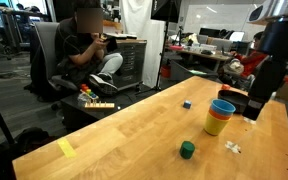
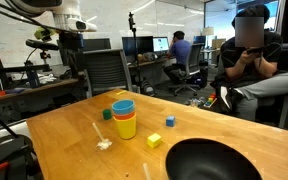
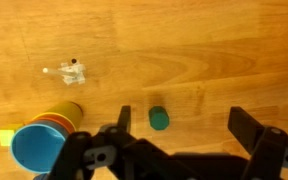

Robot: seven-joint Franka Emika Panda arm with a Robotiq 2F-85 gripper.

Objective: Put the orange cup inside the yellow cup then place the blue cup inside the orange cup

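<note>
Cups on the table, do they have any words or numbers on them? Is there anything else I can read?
No word, number or sign can be read anywhere.
On the light-blue plastic cup, the orange plastic cup and the yellow plastic cup: nothing written, all plain.
On the wooden table: no text.
On the white board far behind: faint marks, too blurred to read.

Bright even overhead light, soft shadows on table (image 1: 134, 130), low-res pics, wrist view blurry, bg soft

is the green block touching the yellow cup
Apart. The wrist view shows a strip of bare table between the green block and the yellow cup, so their edges do not meet.
</note>
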